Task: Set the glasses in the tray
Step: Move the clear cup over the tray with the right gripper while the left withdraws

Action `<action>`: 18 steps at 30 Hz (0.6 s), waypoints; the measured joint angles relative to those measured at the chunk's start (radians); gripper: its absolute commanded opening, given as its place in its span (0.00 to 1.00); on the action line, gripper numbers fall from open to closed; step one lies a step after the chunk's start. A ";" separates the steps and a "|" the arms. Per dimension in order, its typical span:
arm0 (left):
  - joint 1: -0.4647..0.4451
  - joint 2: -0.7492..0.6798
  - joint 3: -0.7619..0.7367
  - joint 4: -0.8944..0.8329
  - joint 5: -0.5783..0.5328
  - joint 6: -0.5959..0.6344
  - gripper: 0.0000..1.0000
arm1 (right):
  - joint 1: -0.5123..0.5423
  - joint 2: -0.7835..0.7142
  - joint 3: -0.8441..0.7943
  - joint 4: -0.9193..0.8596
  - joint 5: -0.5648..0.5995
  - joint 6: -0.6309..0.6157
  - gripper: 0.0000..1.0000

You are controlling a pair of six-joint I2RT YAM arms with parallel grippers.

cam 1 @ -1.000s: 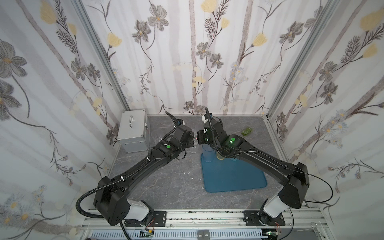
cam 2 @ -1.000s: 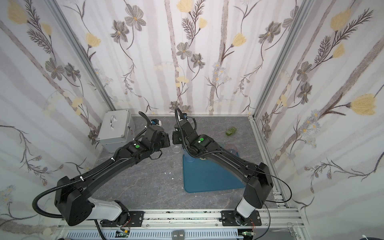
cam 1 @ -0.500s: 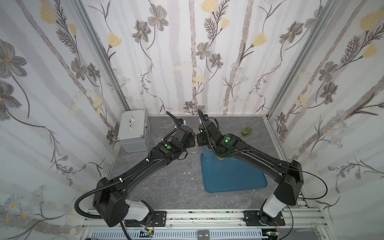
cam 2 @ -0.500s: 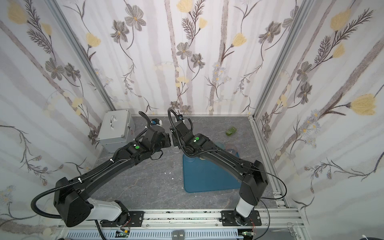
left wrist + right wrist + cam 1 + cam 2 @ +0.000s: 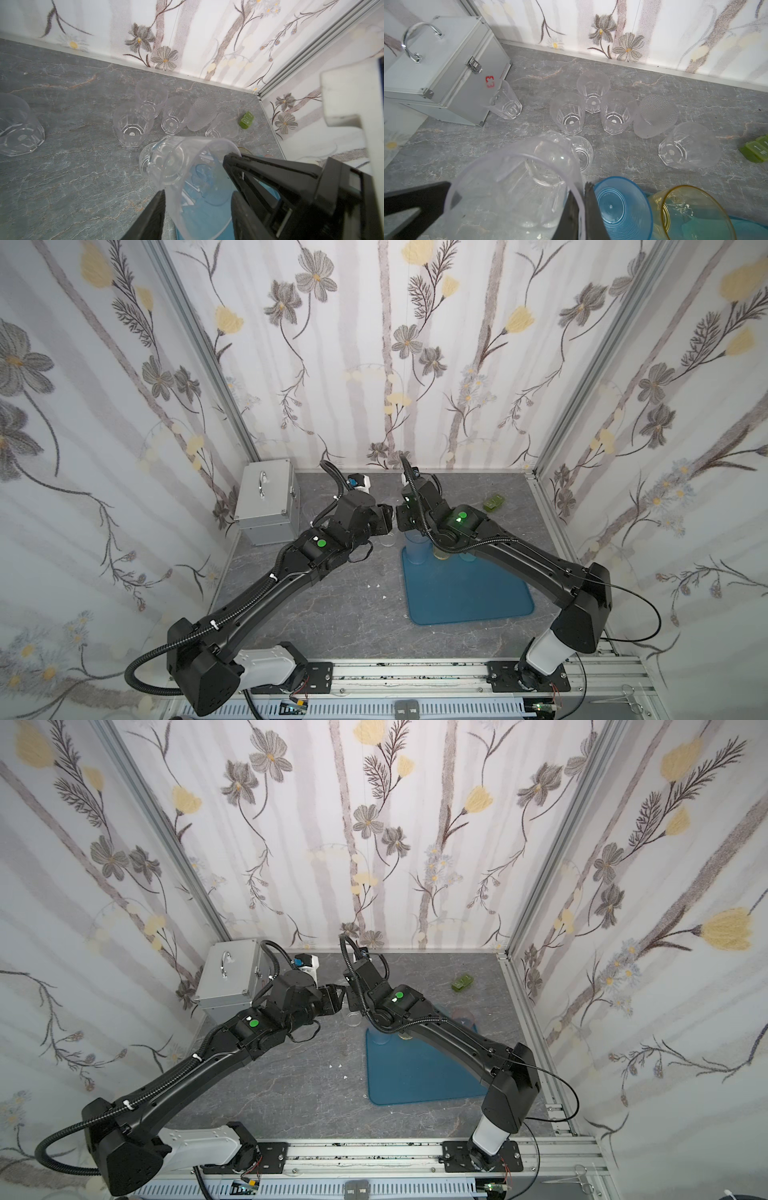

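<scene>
Where the two arms meet above the grey marbled tabletop (image 5: 332, 614), the right claw (image 5: 582, 199) pinches the thin rim of a faceted clear tumbler (image 5: 512, 187) held tilted in the air, while the left claw (image 5: 197, 207) stands spread loosely either side of it. A ringed blue tumbler (image 5: 618, 209) and a glossy yellow tumbler (image 5: 695, 212) stand in the far corner of the flat, low-rimmed teal tray (image 5: 465, 597). The other faceted tumblers (image 5: 568, 113) cluster on the stone beyond it.
</scene>
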 measured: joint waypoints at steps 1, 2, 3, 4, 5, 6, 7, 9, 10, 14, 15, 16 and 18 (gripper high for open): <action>0.001 -0.015 0.000 0.002 -0.002 0.005 0.62 | -0.005 -0.007 0.000 0.000 -0.014 0.000 0.00; 0.001 -0.029 0.000 0.003 -0.005 0.006 0.64 | -0.010 -0.015 0.000 0.000 -0.033 0.002 0.00; 0.001 -0.037 0.000 0.003 -0.006 0.007 0.65 | -0.013 -0.022 -0.002 0.000 -0.048 0.004 0.00; 0.002 -0.047 0.000 0.003 -0.013 0.011 0.66 | -0.017 -0.031 -0.005 -0.001 -0.065 0.007 0.00; 0.003 -0.057 0.000 0.003 -0.020 0.014 0.67 | -0.018 -0.037 -0.008 -0.003 -0.087 0.007 0.00; 0.005 -0.066 -0.001 0.003 -0.026 0.022 0.68 | -0.019 -0.043 -0.010 -0.005 -0.103 0.007 0.00; 0.006 -0.077 -0.003 0.003 -0.035 0.034 0.69 | -0.019 -0.048 -0.014 -0.010 -0.127 0.007 0.00; 0.011 -0.096 -0.011 0.006 -0.057 0.040 0.70 | -0.020 -0.055 -0.021 -0.022 -0.171 0.007 0.00; 0.014 -0.104 -0.017 0.006 -0.069 0.052 0.70 | -0.020 -0.059 -0.030 -0.031 -0.193 0.007 0.00; 0.032 -0.138 -0.047 0.007 -0.104 0.063 0.71 | -0.016 -0.089 -0.097 -0.071 -0.246 0.007 0.00; 0.035 -0.144 -0.053 0.007 -0.112 0.064 0.71 | -0.015 -0.097 -0.114 -0.085 -0.259 0.007 0.00; 0.039 -0.148 -0.059 0.008 -0.120 0.066 0.71 | -0.012 -0.105 -0.134 -0.098 -0.270 0.007 0.00; 0.043 -0.150 -0.076 0.012 -0.134 0.067 0.71 | -0.002 -0.122 -0.172 -0.117 -0.281 0.007 0.00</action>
